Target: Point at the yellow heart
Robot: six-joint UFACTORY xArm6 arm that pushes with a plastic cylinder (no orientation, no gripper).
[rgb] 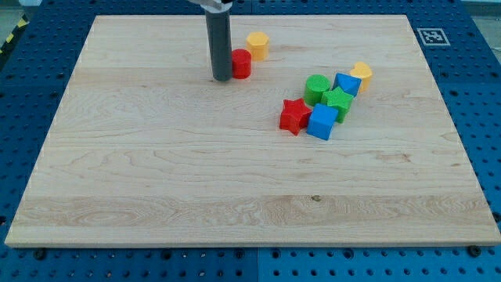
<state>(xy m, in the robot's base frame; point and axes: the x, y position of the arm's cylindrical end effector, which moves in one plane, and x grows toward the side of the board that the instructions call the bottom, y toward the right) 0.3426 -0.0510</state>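
The yellow heart (362, 74) lies at the view's right, at the upper right end of a cluster of blocks, touching a blue block (347, 84). My tip (221, 78) stands on the board at the view's upper middle, right beside the left side of a red cylinder (241, 63). The tip is far to the left of the yellow heart. A second yellow block, hexagon-like (257, 45), sits just up and right of the red cylinder.
The cluster also holds a green cylinder (317, 88), a green star-like block (339, 102), a red star (294, 115) and a blue cube (322, 122). The wooden board (156, 188) lies on a blue perforated table, with a marker tag (431, 35) at the upper right.
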